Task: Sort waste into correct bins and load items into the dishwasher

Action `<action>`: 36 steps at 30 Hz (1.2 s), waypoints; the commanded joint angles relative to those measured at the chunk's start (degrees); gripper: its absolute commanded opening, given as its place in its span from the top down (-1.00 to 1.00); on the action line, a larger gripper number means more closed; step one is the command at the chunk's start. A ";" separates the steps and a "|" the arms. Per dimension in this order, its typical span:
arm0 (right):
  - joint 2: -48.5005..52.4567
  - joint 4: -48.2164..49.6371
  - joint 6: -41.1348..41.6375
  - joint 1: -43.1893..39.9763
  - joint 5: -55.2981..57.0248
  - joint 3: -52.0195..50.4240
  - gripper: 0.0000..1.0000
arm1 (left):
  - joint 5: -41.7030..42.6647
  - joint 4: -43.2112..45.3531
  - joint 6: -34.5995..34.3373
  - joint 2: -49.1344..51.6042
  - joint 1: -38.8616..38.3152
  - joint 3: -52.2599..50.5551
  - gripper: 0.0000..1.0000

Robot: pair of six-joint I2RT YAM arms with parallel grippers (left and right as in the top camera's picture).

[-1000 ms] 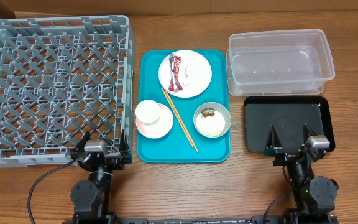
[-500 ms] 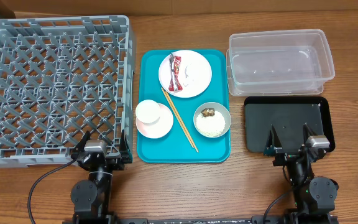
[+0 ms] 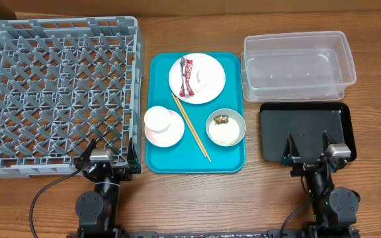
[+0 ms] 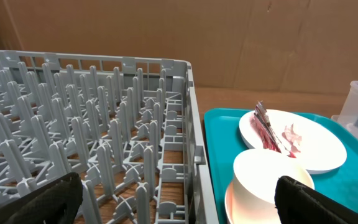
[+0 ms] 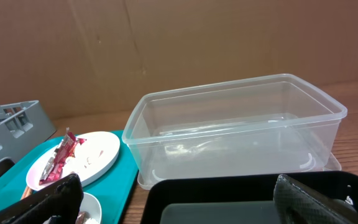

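Grey plastic lattice takes up your left side: the dish rack [image 3: 61,25] stands on the wooden bench [image 3: 197,205], just beside the teal serving tray [image 3: 170,157]. On that tray you have the white plate [image 3: 211,71] at the far end, with the red-and-white snack wrapper [image 3: 187,77] lying across it. Nearer to you, the small white cup [image 3: 157,118] sits on the pink saucer [image 3: 172,137] at the tray's left, and the pale bowl [image 3: 242,124] at its right holds white rice [image 3: 225,135] and a brown food lump [image 3: 221,119]. The wooden chopsticks [image 3: 190,127] lie slanted between saucer and bowl. To the right of the teal tray, the clear plastic tub [image 3: 296,38] stands at the far side and the flat black tray [image 3: 306,122] lies just in front of it. Your left pincer [image 3: 111,151] sits at the rack's near right corner, jaws spread wide and gripping nothing. Your right pincer [image 3: 308,147] hangs over the black tray's near edge, likewise wide apart with nothing in it
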 commanded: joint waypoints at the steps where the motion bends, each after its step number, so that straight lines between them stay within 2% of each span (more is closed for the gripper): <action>1: -0.61 0.44 -0.22 -0.26 -0.07 -0.59 -1.00 | 0.68 -0.02 1.05 -0.52 -0.52 -0.24 -0.99; 26: -0.61 0.66 -0.13 -0.26 -0.11 -0.59 -1.00 | 0.44 0.39 0.98 -0.52 -0.46 -0.24 -1.00; 32: -0.61 0.61 6.29 -0.26 -0.15 -0.44 -1.00 | 0.70 -0.81 -1.11 -0.46 -0.46 0.26 -1.00; 36: -0.59 -2.16 7.58 -0.26 -0.83 1.33 -1.00 | 0.87 -5.44 -1.01 0.17 -0.46 3.02 -1.00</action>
